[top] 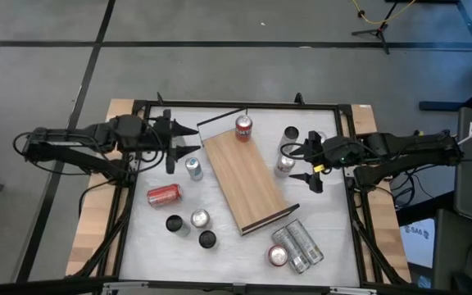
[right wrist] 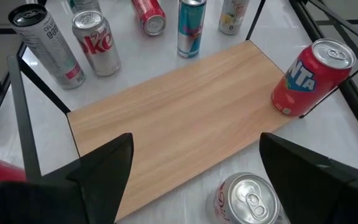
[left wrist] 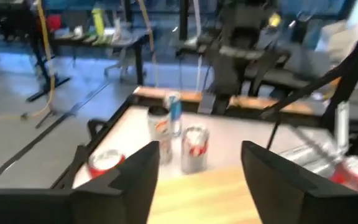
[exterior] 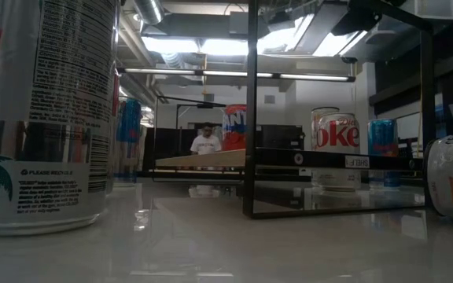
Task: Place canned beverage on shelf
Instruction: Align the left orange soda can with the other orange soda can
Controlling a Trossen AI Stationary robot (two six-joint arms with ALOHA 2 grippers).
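Note:
The shelf [top: 244, 176], a light wooden board, lies slantwise at the table's middle; it also shows in the right wrist view [right wrist: 179, 118]. An orange-red can [top: 243, 127] stands upright by its base on the shelf's far end [right wrist: 312, 78]. My left gripper [top: 188, 140] hovers open left of that end, with nothing between its fingers [left wrist: 197, 186]. My right gripper [top: 305, 164] hovers open right of the shelf. A silver can [right wrist: 248, 199] stands on the table below and between its fingers, untouched.
Left of the shelf stand a blue-silver can [top: 193, 168], a silver can [top: 199, 219] and two black cans [top: 174, 223]; a red can [top: 164, 195] lies on its side. Several cans lie near the front right [top: 297, 246]. A dark can [top: 291, 133] stands far right.

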